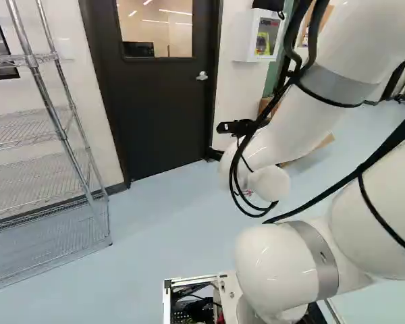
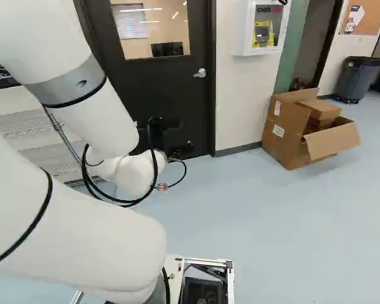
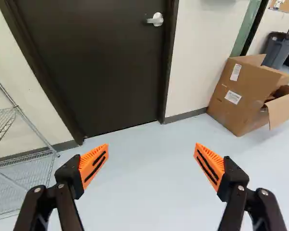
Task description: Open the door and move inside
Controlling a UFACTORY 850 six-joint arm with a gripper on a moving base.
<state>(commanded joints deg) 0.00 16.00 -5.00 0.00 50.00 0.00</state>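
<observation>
My gripper (image 3: 151, 146): fingers spread wide, nothing between them. Step in hand, I'd judge: approach, handle untouched. Pale floor (image 3: 149, 192) runs from me to the door. Edges: wire shelving rack (image 1: 32, 61) on my left, open cardboard box (image 2: 285, 130) by the wall on my right; I'd steer between. Door (image 3: 96, 62) ahead, shut. Next: raise and line up on its lever handle (image 3: 155, 19), near the right-hand frame.

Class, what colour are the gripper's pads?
Bright orange, with black slots; the wrist view shows the pads best.
</observation>
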